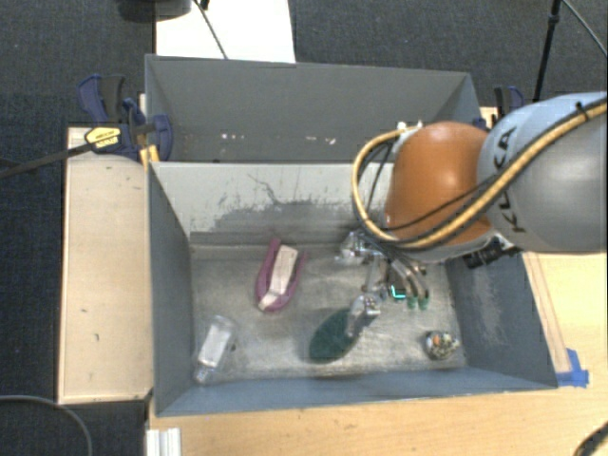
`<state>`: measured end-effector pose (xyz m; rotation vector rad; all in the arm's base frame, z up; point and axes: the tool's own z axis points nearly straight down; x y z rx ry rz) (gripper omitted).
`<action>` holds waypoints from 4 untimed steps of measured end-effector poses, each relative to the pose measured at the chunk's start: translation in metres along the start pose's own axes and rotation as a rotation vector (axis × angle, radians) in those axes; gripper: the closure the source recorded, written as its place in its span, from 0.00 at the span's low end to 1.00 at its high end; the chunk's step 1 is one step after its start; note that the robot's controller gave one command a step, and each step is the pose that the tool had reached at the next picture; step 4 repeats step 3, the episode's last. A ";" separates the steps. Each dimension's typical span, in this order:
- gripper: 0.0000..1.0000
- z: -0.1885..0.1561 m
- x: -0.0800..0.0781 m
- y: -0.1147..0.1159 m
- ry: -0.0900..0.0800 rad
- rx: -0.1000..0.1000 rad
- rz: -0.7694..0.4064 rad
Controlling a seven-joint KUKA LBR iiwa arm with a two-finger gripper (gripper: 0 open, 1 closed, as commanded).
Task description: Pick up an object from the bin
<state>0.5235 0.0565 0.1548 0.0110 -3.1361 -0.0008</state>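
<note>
Camera view, from above and a little to one side: down into a grey metal bin (171, 283) with a scuffed floor and sloping walls. Lying on that floor, a dark green flat oval thing (328, 340) of soft-looking material, used from here on as the landmark.

Right at the upper right end of the green oval, the multi-finger gripper (365, 310). Hangs on a silvery metal wrist beneath a rounded orange cover (432, 183) and a grey arm (560, 174), both up and to the right of the oval. Touching the oval's end or just clear of it: cannot tell which. Cannot tell either whether spread, pressed together or pinching anything, the tip being too small and too tangled with the wrist's metal parts.

Up and to the left of the green oval, apart from it, a purple and white oblong packet (277, 275), lying at a slant. Well to the left of the oval, a small clear plastic bottle (213, 342) on its side. To the right of the oval, beyond the gripper, a small crumpled shiny ball (440, 346). Well above the oval, black and yellow cables (360, 180) looped round the orange cover.
</note>
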 end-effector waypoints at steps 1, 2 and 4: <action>0.00 0.070 0.018 -0.012 0.004 0.003 0.059; 1.00 0.067 0.017 -0.009 0.002 0.000 0.061; 1.00 -0.092 0.015 -0.018 -0.013 -0.001 0.055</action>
